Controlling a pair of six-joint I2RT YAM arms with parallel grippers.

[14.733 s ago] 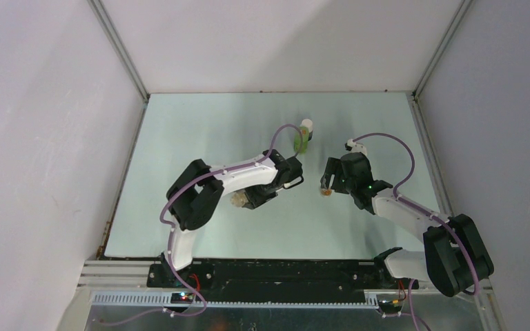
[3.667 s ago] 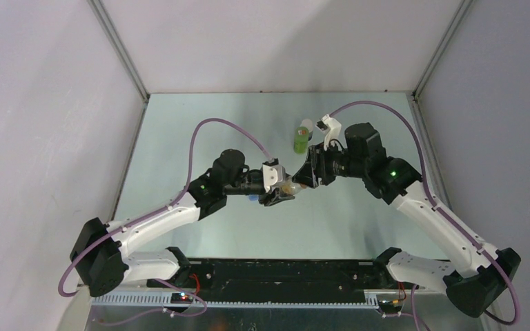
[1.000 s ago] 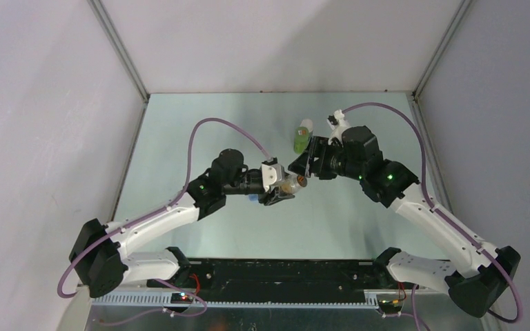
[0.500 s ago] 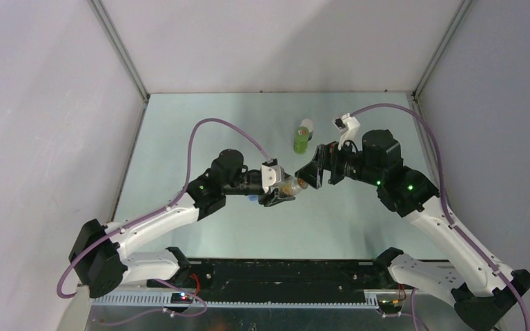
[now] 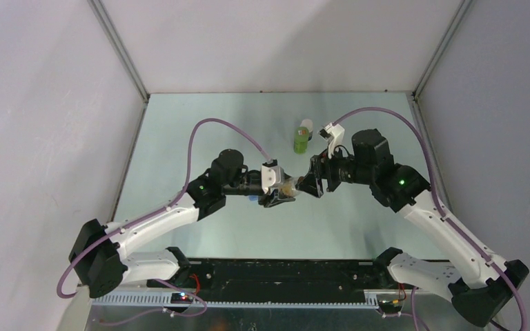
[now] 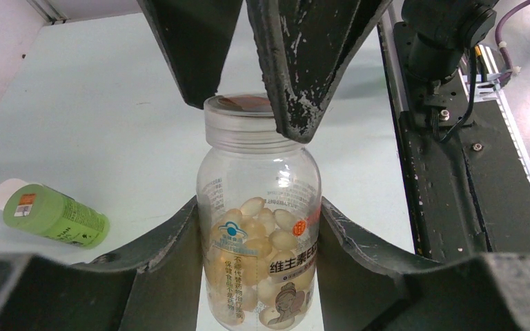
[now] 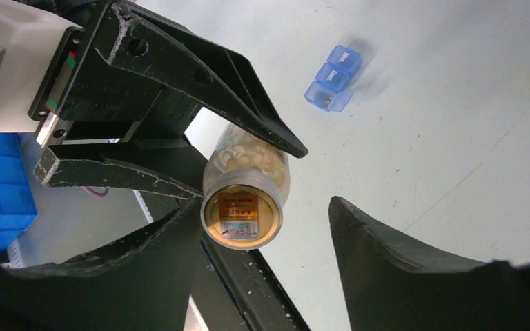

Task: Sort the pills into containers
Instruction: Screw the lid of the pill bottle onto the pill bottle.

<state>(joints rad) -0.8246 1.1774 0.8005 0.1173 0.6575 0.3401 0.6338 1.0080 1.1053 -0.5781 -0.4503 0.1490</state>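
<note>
right tool (image 7: 263, 205): spread around bottle (image 7: 240, 215) | bottle: gripped by left tool (image 7: 248, 172)

Made of white shells between black joint housings, left arm (image 5: 152, 222) and right arm (image 5: 448, 234) alike. Strung each with a thin purple cable (image 5: 207, 124). Marked by a small green light (image 5: 401, 182) on one black joint. Tipped with black wedge-shaped pincer fingers (image 6: 310, 55), scuffed pale along the edges, ahead of a white wrist block (image 5: 271, 172)

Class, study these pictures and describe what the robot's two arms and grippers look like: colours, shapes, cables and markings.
The left arm and right arm have white shells, black joints, a green light and a looping purple cable. Their fingers are black tapering wedges, scuffed pale at the edges.
</note>
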